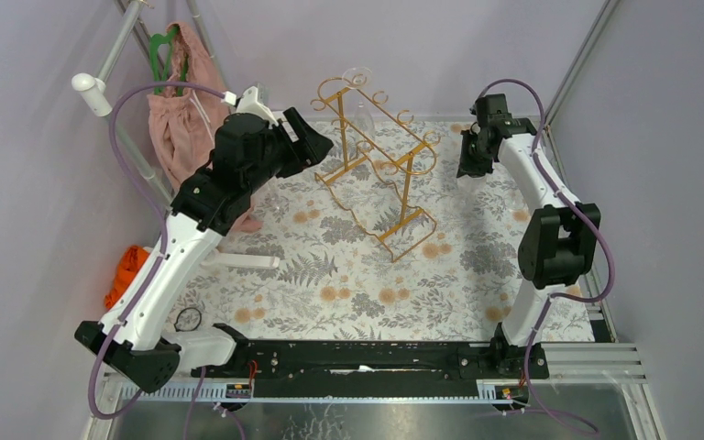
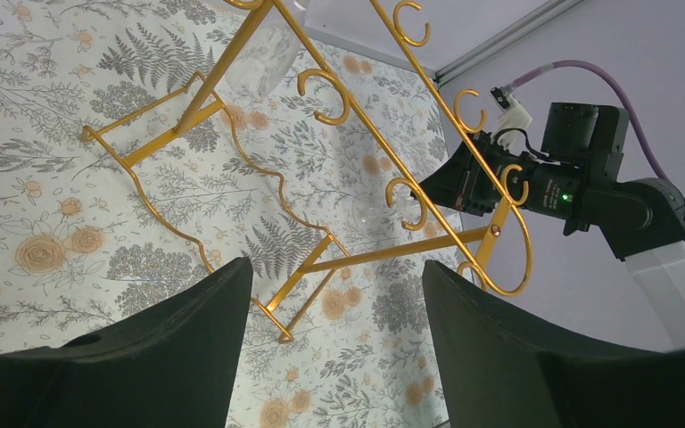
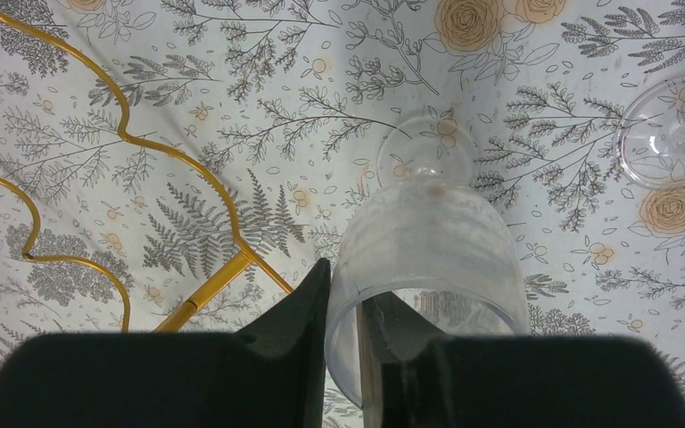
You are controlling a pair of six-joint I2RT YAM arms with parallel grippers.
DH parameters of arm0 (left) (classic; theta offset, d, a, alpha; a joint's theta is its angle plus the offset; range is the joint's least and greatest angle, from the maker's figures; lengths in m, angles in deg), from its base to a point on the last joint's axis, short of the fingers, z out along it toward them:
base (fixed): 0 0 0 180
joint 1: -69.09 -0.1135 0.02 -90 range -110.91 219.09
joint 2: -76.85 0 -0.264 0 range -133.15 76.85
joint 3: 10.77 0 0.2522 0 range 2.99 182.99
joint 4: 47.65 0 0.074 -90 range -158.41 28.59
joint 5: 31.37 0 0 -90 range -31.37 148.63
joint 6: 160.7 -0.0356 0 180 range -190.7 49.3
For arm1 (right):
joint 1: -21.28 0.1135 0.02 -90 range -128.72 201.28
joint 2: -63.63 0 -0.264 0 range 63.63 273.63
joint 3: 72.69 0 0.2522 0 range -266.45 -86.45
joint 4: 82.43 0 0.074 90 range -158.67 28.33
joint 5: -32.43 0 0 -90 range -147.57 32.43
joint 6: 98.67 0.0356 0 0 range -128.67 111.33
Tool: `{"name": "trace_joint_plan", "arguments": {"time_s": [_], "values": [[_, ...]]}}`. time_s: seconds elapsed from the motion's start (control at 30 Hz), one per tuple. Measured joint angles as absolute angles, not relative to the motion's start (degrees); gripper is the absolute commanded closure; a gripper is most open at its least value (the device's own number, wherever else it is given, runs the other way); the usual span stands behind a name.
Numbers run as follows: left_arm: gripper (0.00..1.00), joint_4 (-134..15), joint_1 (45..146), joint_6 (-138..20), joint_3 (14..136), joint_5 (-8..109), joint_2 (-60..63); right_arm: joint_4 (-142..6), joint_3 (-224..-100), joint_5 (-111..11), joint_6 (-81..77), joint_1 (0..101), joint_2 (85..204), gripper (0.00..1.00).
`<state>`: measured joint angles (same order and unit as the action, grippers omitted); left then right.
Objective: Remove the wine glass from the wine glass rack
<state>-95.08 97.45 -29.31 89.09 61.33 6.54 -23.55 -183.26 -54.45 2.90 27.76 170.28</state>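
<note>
Right claw (image 3: 346, 308): we see it pinching the rim of the wine glass (image 3: 428, 241), one finger inside the bowl and one outside.
Wine glass: apart from the wine glass rack (image 2: 392, 252), just to its right, with the mouth toward the wrist camera and the foot toward the floral tablecloth (image 1: 348, 275). We cannot tell whether the foot touches the cloth.
Left claw (image 2: 334, 272): spread wide, at the far left end of the rack.
Rack: stands on the cloth, far middle, running from far left to near right.
Hanging glass (image 1: 363, 110): bowl down, on the rack's far end.
Third glass (image 3: 673, 134): we see only a clear foot and stem, right of the held glass.
Pink garment (image 1: 179, 119): far left, behind the left arm.
</note>
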Motion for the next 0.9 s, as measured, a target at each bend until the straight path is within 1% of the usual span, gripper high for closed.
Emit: {"name": "trace_joint_plan", "arguments": {"time_s": [0.03,0.1,0.2,0.37,0.6,0.9], "values": [[0.22,-95.0,97.4,-29.3,89.1,61.2,6.3,-23.7,-183.0,-54.5,2.9,27.7,170.1,0.64],[0.22,-94.8,97.4,-29.3,89.1,61.0,5.7,-24.7,-181.6,-54.4,2.9,27.7,169.2,0.49],[0.22,-94.7,97.4,-29.3,89.6,60.5,4.7,-25.8,-180.1,-54.7,2.6,27.7,168.3,0.40],[0.22,-94.6,97.4,-29.3,91.8,59.9,3.2,-25.7,-178.6,-54.9,2.7,27.7,166.7,0.40],[0.21,-94.4,97.4,-29.4,98.5,58.4,0.1,-25.7,-178.5,-54.4,2.7,27.7,163.7,0.40],[0.21,-94.4,97.4,-30.2,108.2,57.5,-7.8,-25.4,-179.4,-53.3,3.0,27.6,157.6,0.40]]}}
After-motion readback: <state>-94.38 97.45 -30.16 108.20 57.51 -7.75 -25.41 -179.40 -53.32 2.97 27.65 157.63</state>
